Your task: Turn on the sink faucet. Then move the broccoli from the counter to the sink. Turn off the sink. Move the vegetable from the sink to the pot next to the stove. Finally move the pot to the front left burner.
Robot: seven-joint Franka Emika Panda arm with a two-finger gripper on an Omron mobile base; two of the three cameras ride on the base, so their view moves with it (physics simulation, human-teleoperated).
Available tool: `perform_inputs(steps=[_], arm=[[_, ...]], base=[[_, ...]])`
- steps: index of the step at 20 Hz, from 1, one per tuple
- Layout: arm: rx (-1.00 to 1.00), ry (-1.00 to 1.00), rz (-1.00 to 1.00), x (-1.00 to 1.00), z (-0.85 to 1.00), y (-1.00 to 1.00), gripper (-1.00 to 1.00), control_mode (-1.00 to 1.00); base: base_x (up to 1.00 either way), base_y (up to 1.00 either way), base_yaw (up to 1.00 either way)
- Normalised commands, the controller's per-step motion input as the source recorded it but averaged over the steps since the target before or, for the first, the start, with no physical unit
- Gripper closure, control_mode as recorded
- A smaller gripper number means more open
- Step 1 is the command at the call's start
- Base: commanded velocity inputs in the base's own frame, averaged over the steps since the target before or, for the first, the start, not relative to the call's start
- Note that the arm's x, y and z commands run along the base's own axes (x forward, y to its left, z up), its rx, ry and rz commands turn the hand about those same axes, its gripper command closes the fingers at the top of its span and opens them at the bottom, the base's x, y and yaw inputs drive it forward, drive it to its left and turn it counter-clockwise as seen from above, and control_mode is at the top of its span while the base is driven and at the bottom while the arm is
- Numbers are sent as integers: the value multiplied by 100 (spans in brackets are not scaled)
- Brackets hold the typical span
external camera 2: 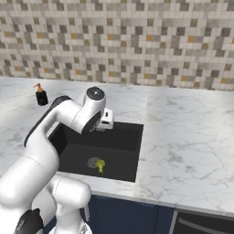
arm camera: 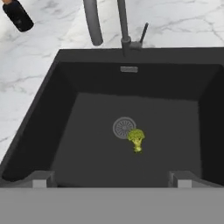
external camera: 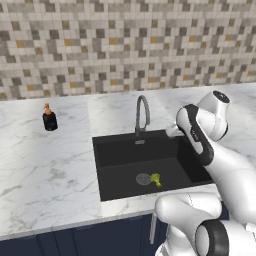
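Observation:
The broccoli point(external camera: 156, 179) point(external camera 2: 100, 165) point(arm camera: 136, 139) lies on the floor of the black sink point(external camera: 120, 150) point(external camera 2: 125, 137) point(arm camera: 87, 78), right beside the round silver drain point(arm camera: 124, 127). The grey gooseneck sink faucet point(external camera: 142, 112) point(arm camera: 124, 26) stands at the basin's back edge, and I see no water running from it. My gripper point(arm camera: 111, 180) hovers above the sink, looking down into it, open and empty, well above the broccoli. White marble counter point(external camera: 45, 165) point(external camera 2: 192, 137) surrounds the basin. The pot, the stove and the front left burner are out of view.
A small black soap bottle point(external camera: 49, 119) point(external camera 2: 41, 96) point(arm camera: 17, 15) with an orange pump stands on the counter left of the sink. A mosaic tile wall point(external camera: 125, 45) backs the counter. My arm's wrist point(external camera 2: 93, 112) hangs over the basin's rear.

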Motion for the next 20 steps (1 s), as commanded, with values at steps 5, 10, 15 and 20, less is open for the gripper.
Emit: perform_inputs(steps=[5,10,15,20], arm=[[-5,10,-4,0,-33,1,-100,-100],[-13,1,0,6,-40,10,-100,-100],[-13,2,-4,4,-47,14,-100,-100],[-9,5,-7,0,-48,15,-100,-100]], base=[[0,0,0],[0,0,0],[0,0,0],[0,0,0]])
